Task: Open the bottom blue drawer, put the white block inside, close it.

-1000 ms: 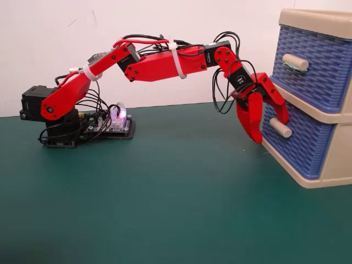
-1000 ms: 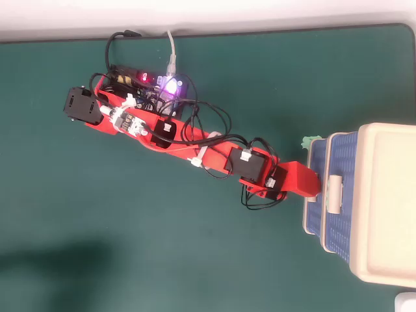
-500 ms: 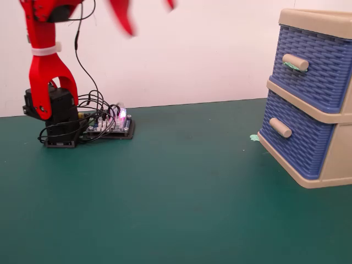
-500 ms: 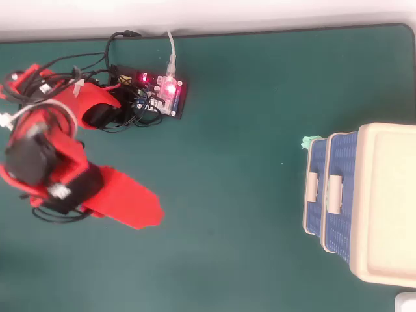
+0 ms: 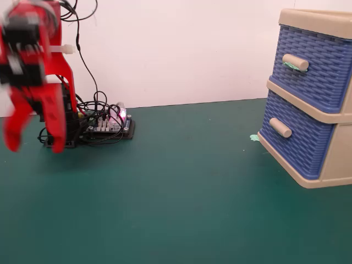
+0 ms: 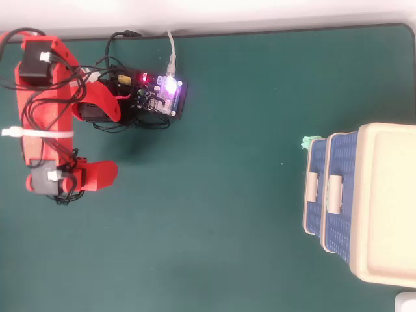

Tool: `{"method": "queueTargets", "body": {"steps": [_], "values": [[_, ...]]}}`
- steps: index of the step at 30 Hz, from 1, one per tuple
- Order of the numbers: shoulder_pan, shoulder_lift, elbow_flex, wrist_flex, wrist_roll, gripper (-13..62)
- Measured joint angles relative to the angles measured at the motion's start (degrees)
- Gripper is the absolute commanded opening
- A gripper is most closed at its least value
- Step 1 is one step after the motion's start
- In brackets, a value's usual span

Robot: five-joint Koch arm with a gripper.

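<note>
Arm folded at far left; drawer unit at far right, shut.

Fixed view: gripper [image 5: 33, 132] blurred, pointing down beside the arm base, two red fingers spread apart, holding nothing. Wide bare stretch of green mat [image 5: 181, 192] between it and the bottom blue drawer [image 5: 294, 140], pushed in flush with the beige frame [image 5: 330, 165], plain handle facing left. Well apart from the gripper. Upper drawer [image 5: 313, 69] likewise shut, green smear on its handle. Small green scrap [image 5: 254, 137] on the mat just beside the frame's foot.

Overhead view: gripper [image 6: 97, 177] seen from above, jaw spread not discernible here. Control board [image 6: 159, 96] near the mat's top edge. Bottom blue drawer [image 6: 312, 192] at right edge, far across open mat. White block not seen in either view.
</note>
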Motion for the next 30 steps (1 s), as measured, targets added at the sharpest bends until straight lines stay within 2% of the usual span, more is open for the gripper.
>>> {"method": "queueTargets", "body": {"steps": [4,7,30], "values": [[-0.7,13.1,16.52,-1.93,0.0,34.2],[-0.53,19.78,23.38,-1.14,0.0,34.4],[0.0,19.78,23.91,0.79,-0.62,34.5]]}}
